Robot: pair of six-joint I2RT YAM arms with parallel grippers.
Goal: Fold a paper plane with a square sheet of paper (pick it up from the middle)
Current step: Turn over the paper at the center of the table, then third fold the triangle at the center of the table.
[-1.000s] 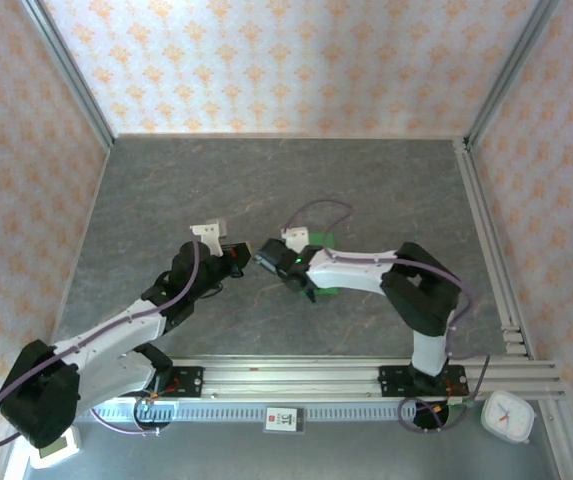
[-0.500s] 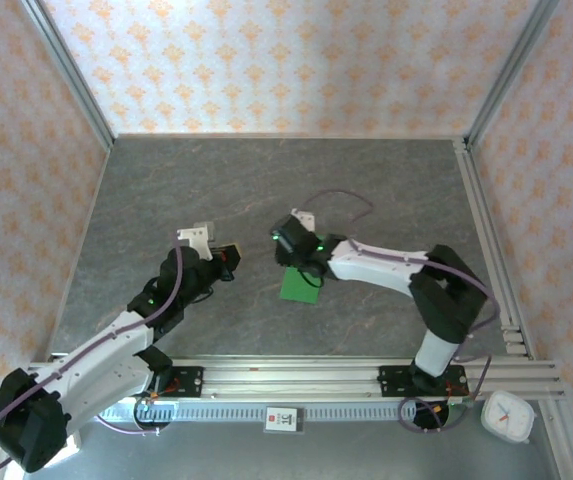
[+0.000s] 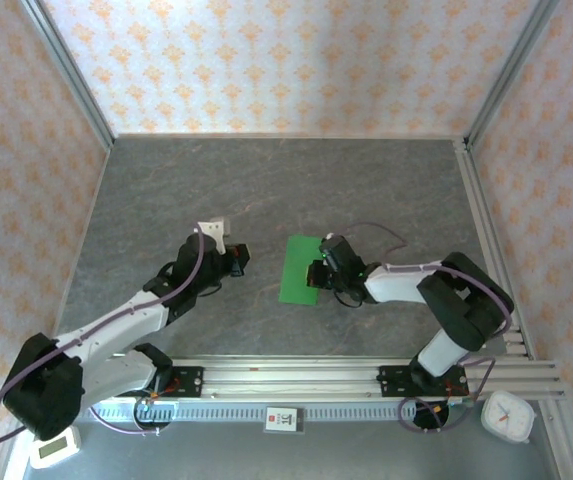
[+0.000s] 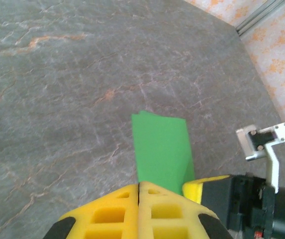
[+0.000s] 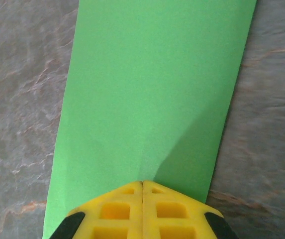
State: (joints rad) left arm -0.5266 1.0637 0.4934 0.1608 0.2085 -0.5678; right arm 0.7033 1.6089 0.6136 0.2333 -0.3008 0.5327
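Note:
The green sheet of paper lies flat on the grey table as a long narrow rectangle, not a dart. My right gripper is shut, its yellow fingertips low over the sheet's right long edge. In the right wrist view the paper stretches away from the right gripper, with a shadowed crease beside the tips. My left gripper is shut and sits left of the paper, apart from it. In the left wrist view the left gripper points at the paper; a yellow right finger shows beside it.
Aluminium rails run along the near edge and another rail along the right side. A white timer sits at the near right corner and a white device at the near left. Patterned walls surround the table.
My right gripper has shifted slightly over the paper to its right edge and shut. The paper now lies mostly uncovered. The left gripper stayed shut, shifting slightly.

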